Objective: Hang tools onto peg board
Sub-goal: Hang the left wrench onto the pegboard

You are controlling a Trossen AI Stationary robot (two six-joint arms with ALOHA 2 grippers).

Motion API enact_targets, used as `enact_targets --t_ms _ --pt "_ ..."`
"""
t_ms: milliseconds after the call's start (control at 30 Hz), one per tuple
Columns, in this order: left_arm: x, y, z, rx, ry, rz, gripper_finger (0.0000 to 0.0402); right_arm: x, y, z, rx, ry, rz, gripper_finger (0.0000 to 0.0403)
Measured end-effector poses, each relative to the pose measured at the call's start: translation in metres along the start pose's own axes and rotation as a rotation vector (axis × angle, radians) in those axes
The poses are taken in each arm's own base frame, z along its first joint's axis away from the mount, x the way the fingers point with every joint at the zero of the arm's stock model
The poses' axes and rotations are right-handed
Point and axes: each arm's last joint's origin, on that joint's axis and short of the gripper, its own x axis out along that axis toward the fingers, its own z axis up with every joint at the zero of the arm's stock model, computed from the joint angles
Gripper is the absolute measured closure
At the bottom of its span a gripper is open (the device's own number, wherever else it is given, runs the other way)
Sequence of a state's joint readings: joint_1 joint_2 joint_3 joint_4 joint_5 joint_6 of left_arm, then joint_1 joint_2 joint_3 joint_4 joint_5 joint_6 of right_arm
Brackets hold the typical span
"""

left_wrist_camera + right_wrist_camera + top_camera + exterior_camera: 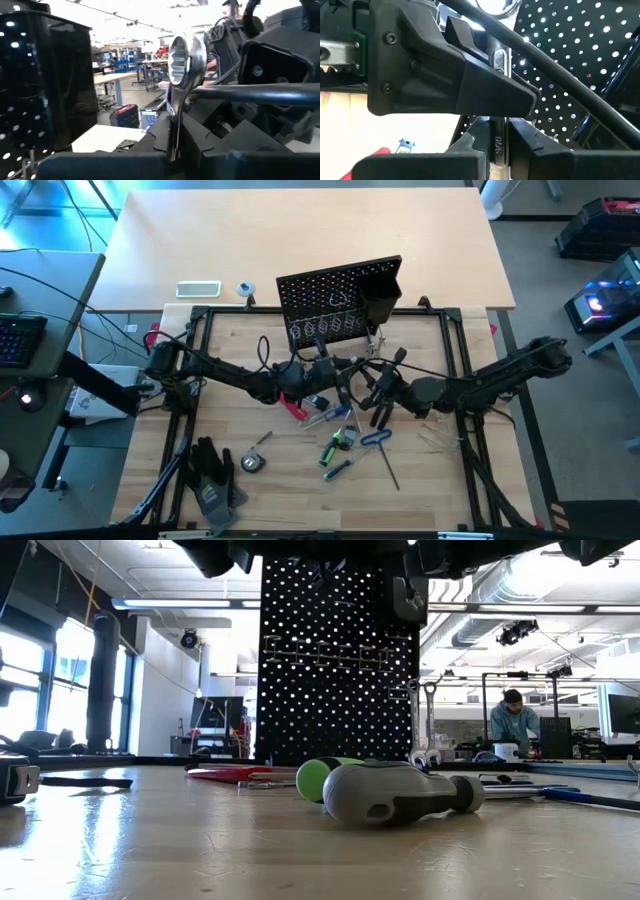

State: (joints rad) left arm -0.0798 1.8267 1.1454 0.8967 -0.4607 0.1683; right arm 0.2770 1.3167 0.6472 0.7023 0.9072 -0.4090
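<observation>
Both tools, left (175, 150) and right (500, 150), pinch one silver wrench (182, 60).

- A light wooden table (440, 480) framed by black rails carries everything.
- A black perforated peg board (335, 305) stands upright near the far edge.
- Green-handled screwdrivers (335, 448), a blue-handled hex key (380, 442) and a red-black flat tool (293, 409) lie mid-table.
- Black work gloves (212, 475) lie near the front-left corner, with a small tape measure (251, 462) just beside them.
</observation>
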Motion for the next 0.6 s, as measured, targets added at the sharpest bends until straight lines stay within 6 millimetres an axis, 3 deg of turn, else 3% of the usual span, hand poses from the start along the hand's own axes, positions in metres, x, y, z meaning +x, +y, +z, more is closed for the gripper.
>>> enact_targets --t_ms 300,600 --pt "0.001 0.000 -0.002 0.049 0.008 -0.070 0.0398 -0.005 0.005 -0.002 -0.006 0.023 0.029 0.0358" --pt "-0.001 -0.003 -0.003 0.111 0.029 -0.262 0.0400 -0.028 0.004 0.005 0.022 0.022 0.215 0.0286"
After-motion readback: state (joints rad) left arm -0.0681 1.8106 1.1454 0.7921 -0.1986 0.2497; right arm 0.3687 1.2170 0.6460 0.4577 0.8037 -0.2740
